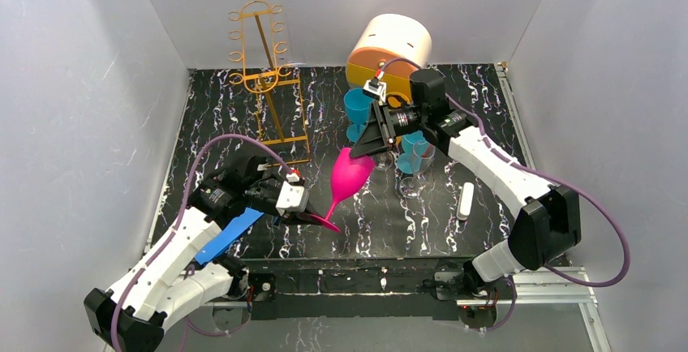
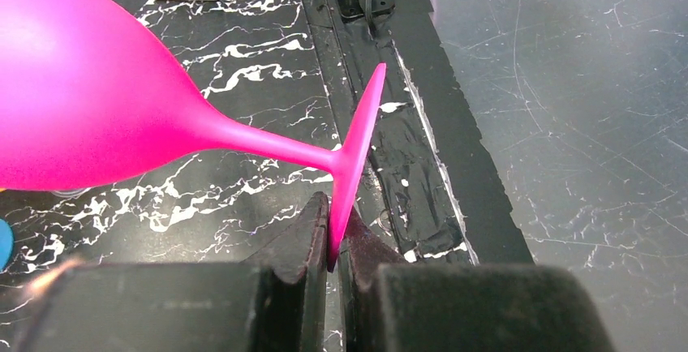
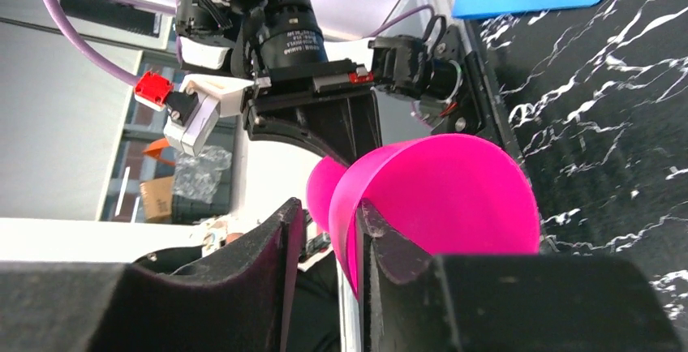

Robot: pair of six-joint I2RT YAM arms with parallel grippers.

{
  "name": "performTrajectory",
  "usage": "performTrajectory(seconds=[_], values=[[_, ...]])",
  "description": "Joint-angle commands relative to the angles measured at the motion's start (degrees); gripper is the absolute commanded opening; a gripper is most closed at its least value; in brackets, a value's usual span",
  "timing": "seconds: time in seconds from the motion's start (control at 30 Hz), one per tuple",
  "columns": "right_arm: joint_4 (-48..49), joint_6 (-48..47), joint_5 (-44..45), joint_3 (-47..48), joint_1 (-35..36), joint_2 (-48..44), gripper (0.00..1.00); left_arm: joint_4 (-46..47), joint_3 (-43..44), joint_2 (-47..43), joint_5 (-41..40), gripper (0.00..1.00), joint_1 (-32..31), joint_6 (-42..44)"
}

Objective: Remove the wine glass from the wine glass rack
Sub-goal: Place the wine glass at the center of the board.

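Note:
The pink wine glass (image 1: 350,175) hangs tilted over the middle of the table, bowl up and to the right, foot down and to the left. My left gripper (image 1: 314,219) is shut on the edge of its round foot (image 2: 357,149), pinched between both fingers (image 2: 318,230). My right gripper (image 1: 381,153) straddles the bowl's rim (image 3: 454,198). One finger (image 3: 381,242) lies against the inside wall. The other finger (image 3: 280,242) stands off the outside with a gap, so these jaws are open. The gold wire wine glass rack (image 1: 264,76) stands at the back left, apart from the glass.
A round cream-and-orange box (image 1: 389,48) sits at the back. Two blue glasses (image 1: 357,109) (image 1: 414,145) and a clear glass (image 1: 410,183) stand under the right arm. A small white object (image 1: 466,200) lies to the right, a blue sheet (image 1: 231,234) by the left arm.

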Motion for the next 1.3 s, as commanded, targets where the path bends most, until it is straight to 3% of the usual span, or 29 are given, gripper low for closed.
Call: performTrajectory(seconds=[0.0, 0.1, 0.23, 0.37, 0.47, 0.87, 0.9, 0.97, 1.07, 1.1, 1.13, 1.17, 1.27], values=[[4.6, 3.1, -6.9, -1.8, 1.3, -0.8, 0.37, -0.8, 2.1, 0.3, -0.1, 0.0, 0.0, 0.1], [4.8, 3.1, -7.1, -2.0, 1.3, -1.5, 0.34, -0.9, 2.0, -0.2, -1.3, 0.0, 0.0, -0.4], [6.6, 5.8, -7.0, -2.0, 1.3, -2.3, 0.19, -1.4, 2.2, -0.3, -3.7, 0.0, 0.0, -1.6], [11.1, 8.6, -6.2, -2.6, 1.6, -4.5, 0.14, -2.6, 2.5, -0.1, -4.8, 0.0, 0.0, -1.2], [12.5, 9.4, -5.6, -3.5, 1.6, -5.8, 0.01, -2.7, 2.9, 0.1, -4.0, 0.0, 0.0, -1.3], [15.5, 10.6, -3.7, -6.2, 1.8, -6.3, 0.01, -2.8, 4.0, -1.0, -4.8, 0.0, 0.0, -3.1], [15.5, 10.6, -3.5, -6.1, 1.8, -6.2, 0.01, -2.4, 4.1, -1.3, -6.0, 0.07, 0.0, -4.1], [14.8, 10.1, -2.8, -6.0, 1.8, -6.0, 0.01, -1.5, 4.0, -2.0, -8.5, 0.34, 0.0, -7.0], [10.3, 6.4, 0.0, -5.2, 1.8, -5.8, 0.01, -1.3, 4.1, -3.2, -10.5, 0.45, 0.0, -8.5], [9.5, 5.6, 0.8, -5.1, 1.8, -5.8, 0.01, -1.2, 4.0, -3.7, -11.1, 0.55, 0.0, -8.8], [8.5, 4.8, 1.5, -4.9, 1.8, -5.8, 0.01, -0.8, 3.8, -4.1, -11.6, 0.84, 0.0, -9.4], [7.0, 3.8, 2.3, -4.6, 1.8, -5.8, 0.01, -0.6, 3.6, -4.5, -11.5, 0.97, 0.0, -9.9], [1.6, -0.4, 6.8, -3.2, 1.8, -6.1, 0.01, -0.6, 3.4, -5.5, -11.7, 0.98, 0.0, -11.2]])
